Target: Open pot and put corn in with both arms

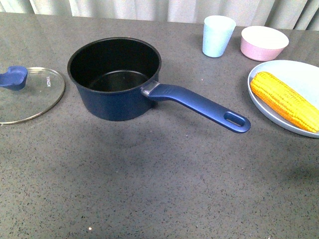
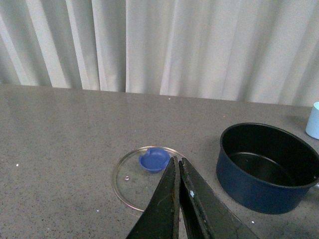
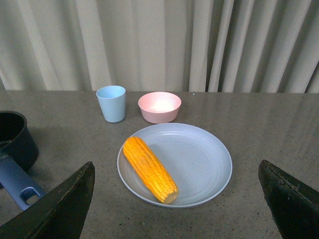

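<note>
Left fingers (image 2: 164, 209) clenched empty near the lid (image 2: 132, 184), right fingers (image 3: 60, 209) released wide before the corn (image 3: 149, 168); being round, it may roll on its plate (image 3: 199, 154) when pinched

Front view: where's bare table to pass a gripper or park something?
Widest bare table runs along the near side, in front of the pot and handle. A smaller gap lies between handle tip and plate. Crowded far right: cup, bowl, plate.
</note>
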Motion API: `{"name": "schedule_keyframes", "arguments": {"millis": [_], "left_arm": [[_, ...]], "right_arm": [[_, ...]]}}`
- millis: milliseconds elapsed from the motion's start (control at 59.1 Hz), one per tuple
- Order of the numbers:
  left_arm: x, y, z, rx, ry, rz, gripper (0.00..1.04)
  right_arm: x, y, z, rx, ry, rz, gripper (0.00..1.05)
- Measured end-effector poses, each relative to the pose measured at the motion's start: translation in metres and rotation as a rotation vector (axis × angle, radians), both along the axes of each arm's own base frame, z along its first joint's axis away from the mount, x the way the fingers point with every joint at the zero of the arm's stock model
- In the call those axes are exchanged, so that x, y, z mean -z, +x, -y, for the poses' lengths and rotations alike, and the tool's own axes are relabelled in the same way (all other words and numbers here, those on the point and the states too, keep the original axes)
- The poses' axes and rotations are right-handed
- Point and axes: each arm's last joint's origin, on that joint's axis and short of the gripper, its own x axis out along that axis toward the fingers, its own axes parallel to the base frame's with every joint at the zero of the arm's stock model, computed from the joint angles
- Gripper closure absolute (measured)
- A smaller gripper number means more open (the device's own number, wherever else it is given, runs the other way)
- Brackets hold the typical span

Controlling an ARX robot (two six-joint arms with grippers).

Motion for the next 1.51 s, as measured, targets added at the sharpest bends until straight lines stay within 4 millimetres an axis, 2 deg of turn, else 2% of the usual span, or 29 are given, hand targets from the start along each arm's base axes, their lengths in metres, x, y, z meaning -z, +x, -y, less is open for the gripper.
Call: {"name": "schedule_keyframes", "arguments": {"millis": [423, 558, 863, 1404, 1506], "left_arm": [[0.001, -0.008, 0.0, 0.0, 0.0, 0.0, 1.03], [0.004, -0.019, 0.0, 0.0, 0.0, -0.013, 1.03], [0.004, -0.019, 0.0, 0.001, -0.001, -0.016, 1.02], [0.004, -0.019, 0.0, 0.0, 0.0, -0.016, 0.08], [0.004, -0.019, 0.0, 0.0, 0.003, -0.016, 0.09]], "right_arm": [[0.0, 0.0, 0.0, 0.0, 0.0, 0.0, 0.09], [0.0, 0.0, 0.0, 0.0, 0.0, 0.0, 0.09], [0.0, 0.0, 0.0, 0.0, 0.0, 0.0, 0.09], [0.0, 0.0, 0.0, 0.0, 0.0, 0.0, 0.09], [0.0, 0.0, 0.0, 0.0, 0.0, 0.0, 0.09]]}}
